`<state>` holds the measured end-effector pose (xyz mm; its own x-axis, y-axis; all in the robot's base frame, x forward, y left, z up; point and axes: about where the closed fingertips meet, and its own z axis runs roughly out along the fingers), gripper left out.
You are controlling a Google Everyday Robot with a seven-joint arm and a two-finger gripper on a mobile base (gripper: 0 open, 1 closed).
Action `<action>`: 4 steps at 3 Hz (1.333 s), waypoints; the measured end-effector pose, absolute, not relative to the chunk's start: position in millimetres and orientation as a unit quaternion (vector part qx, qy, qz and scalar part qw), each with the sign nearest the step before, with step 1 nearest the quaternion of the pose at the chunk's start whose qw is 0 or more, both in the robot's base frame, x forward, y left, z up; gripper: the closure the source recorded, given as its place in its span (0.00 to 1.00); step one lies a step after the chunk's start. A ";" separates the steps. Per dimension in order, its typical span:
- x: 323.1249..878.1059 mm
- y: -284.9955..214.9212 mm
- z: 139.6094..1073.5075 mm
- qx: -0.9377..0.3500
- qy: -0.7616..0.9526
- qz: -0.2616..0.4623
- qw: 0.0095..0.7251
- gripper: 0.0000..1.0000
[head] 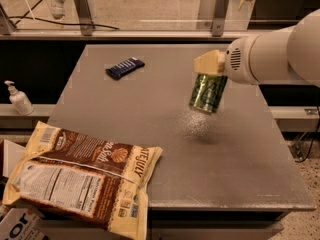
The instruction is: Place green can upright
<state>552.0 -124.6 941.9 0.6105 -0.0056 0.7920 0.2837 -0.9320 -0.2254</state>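
1. My fingers (208, 63) are over the right half of the table (250, 179). They are closed on the top end of the green can (208, 93). Only one tan finger shows, lying across the upper rim.
2. The green can hangs clear of the table with its bottom rim down. It is slightly tilted, the base swung a little to the left. Its shadow (200, 134) lies on the table just below.
3. Handling (judgement): thin aluminium, so light. It is stiff end to end, but the side wall would dent under a hard squeeze. The skin is smooth and likely slippery. Being round, it rolls if it tips. I cannot tell whether it is full or empty.
4. Hold (judgement): the top rim is the stiffest part, and holding there leaves the base free to meet the table flat.
5. Writing:
   - Green can: pale swirls, no word legible.
   - Snack bag (85, 179), near left and overhanging the near edge: a cursive word that may be "Salt". It also has a nutrition panel too small to read.
   - Dark blue wrapper (125, 67), far left: print unreadable.
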 end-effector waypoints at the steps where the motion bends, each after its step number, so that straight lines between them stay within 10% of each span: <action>1: 552.1 -121.2 947.9 -0.877 -0.077 -0.441 0.173 1.00; 4: 566.6 -113.6 916.9 -0.821 -0.090 -0.536 0.173 1.00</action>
